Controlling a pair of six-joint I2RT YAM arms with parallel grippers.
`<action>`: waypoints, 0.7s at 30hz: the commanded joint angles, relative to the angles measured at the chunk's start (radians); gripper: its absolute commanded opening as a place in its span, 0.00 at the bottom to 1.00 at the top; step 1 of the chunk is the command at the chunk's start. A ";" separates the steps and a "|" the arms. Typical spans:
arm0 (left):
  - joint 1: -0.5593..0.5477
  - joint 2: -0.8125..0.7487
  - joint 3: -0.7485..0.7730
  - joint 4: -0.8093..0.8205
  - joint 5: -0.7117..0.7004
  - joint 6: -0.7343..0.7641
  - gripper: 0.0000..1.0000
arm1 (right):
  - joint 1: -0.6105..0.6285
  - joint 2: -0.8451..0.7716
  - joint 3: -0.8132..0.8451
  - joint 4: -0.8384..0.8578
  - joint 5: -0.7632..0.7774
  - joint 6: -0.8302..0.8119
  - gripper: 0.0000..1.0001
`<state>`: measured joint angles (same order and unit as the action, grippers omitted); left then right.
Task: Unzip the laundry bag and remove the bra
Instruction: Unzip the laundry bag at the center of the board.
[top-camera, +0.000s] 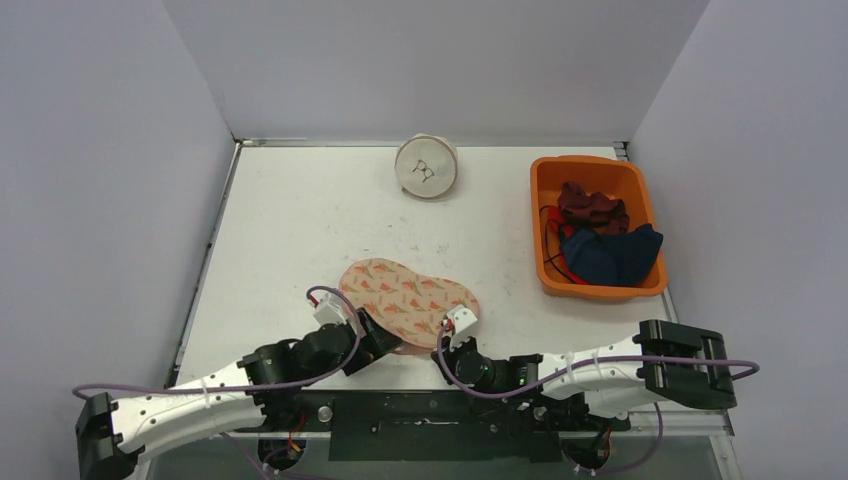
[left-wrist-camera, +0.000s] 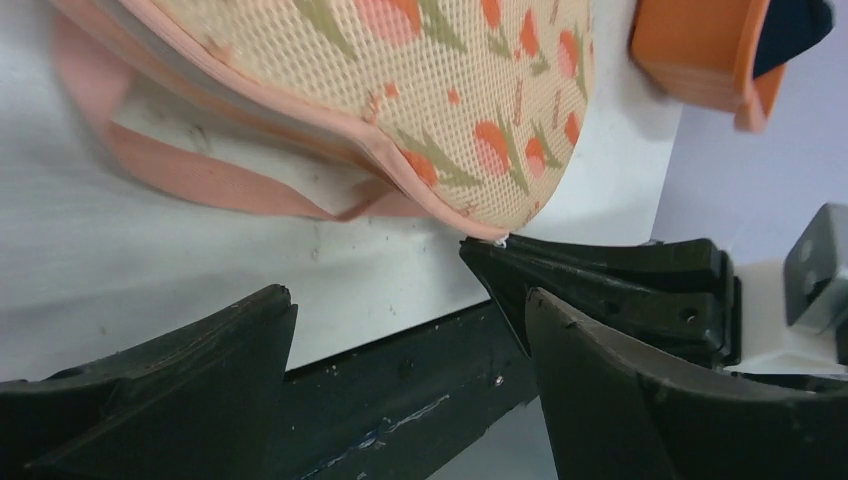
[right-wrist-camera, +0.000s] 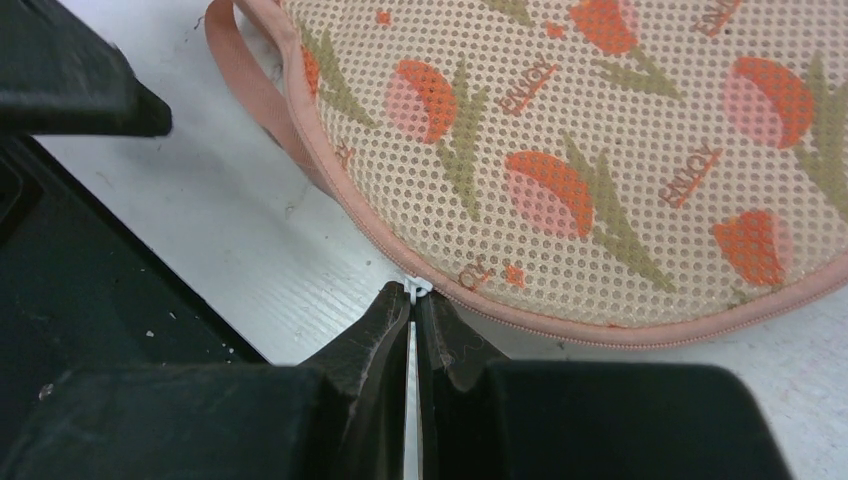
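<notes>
- Far left, the left arm reaches in low from the near edge, and the left gripper (left-wrist-camera: 410, 300) is spread wide with nothing between its fingers, moving just short of the bag's near-left rim
- A pink strap (left-wrist-camera: 220, 180) loops out flat on the table (top-camera: 300, 220) from under that rim, right in front of the open fingers
- Centre stage, the laundry bag (top-camera: 410, 298): peach mesh with orange flower print, lying flat near the front edge of the table between the two grippers
- Its zip runs round the pink edging; how much of it is undone cannot be told from any view
- The mesh gives nothing away, so the bra inside is not to be made out
- On the bag's near-right rim the right gripper (right-wrist-camera: 412, 300) is pinched tight on the small white zip pull (right-wrist-camera: 418, 288), fingertips pressed together with only the tab's top poking out
- Below both grippers the black mounting rail (top-camera: 430, 425) runs along the table's near edge
- At the far side sits a white round pouch (top-camera: 427, 166), well apart from the action; what the dark mark on its face is cannot be told
- Far right, an orange bin (top-camera: 600, 287) holds a dark red garment (top-camera: 592, 207) and a navy one (top-camera: 612, 252), bunched up, their shapes hard to read
</notes>
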<state>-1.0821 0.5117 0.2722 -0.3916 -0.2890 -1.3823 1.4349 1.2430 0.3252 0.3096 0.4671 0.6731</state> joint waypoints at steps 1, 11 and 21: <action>-0.088 0.131 0.046 0.156 -0.090 -0.075 0.83 | 0.008 0.044 0.049 0.092 -0.055 -0.037 0.05; -0.078 0.396 0.041 0.499 -0.099 -0.098 0.75 | 0.022 0.097 0.075 0.177 -0.143 -0.082 0.05; -0.042 0.436 0.004 0.522 -0.096 -0.112 0.53 | 0.025 0.122 0.083 0.208 -0.140 -0.095 0.05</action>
<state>-1.1477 0.9417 0.2756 0.0597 -0.3641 -1.4837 1.4487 1.3457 0.3706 0.4412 0.3321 0.5884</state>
